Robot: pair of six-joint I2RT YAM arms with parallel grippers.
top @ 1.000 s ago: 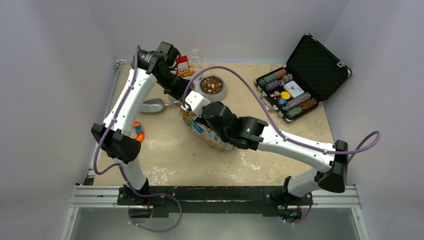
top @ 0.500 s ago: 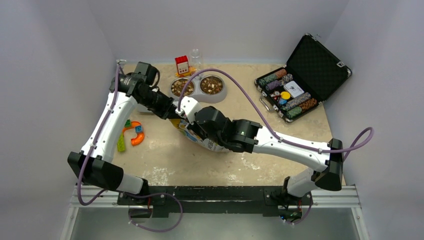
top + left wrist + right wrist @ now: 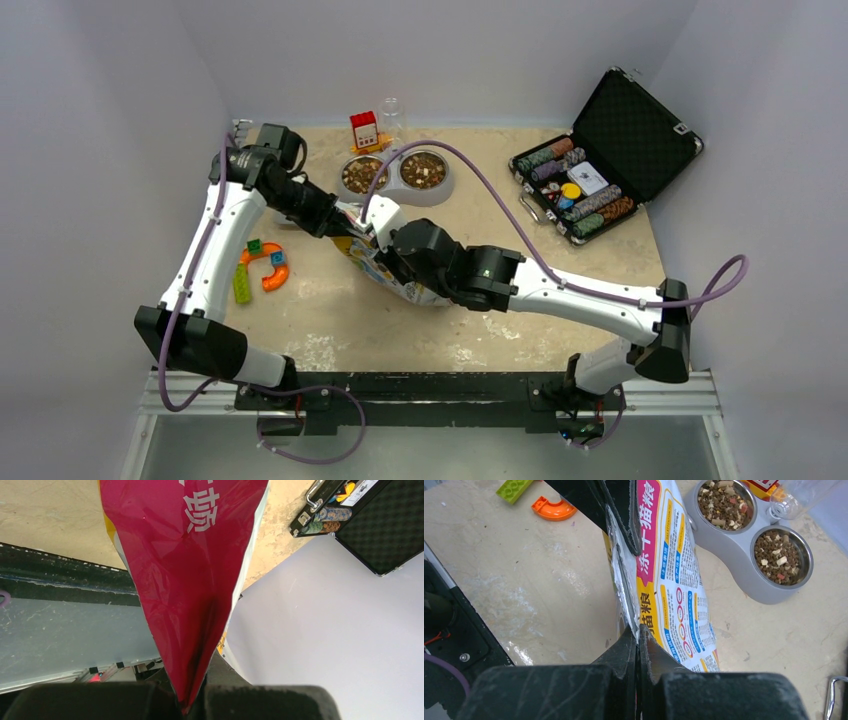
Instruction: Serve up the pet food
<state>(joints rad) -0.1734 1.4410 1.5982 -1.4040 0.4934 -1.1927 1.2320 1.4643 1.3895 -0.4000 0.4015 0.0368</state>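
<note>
While left tool (image 3: 194, 702) and right tool (image 3: 638, 639) are pinching the limp bag (image 3: 674, 585) at its edges | pet food (image 3: 724, 502) is looking loose, spill-prone.

Pet food (image 3: 423, 170), apparently, in twin bowl (image 3: 441, 192)

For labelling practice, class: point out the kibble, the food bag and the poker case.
kibble (image 3: 781, 555), right wrist view, middle of heap.
food bag (image 3: 674, 605), right wrist view, printed front.
poker case (image 3: 640, 122), top external view, open lid.

bag (image 3: 400, 290): mostly under right arm (image 3: 560, 285) from above; top cropped in left wrist view.
left end effector (image 3: 192, 702): blurred, cropped at bottom edge.
chip case (image 3: 370, 520): cropped at corner.
bottle (image 3: 804, 492): top cropped.
</note>
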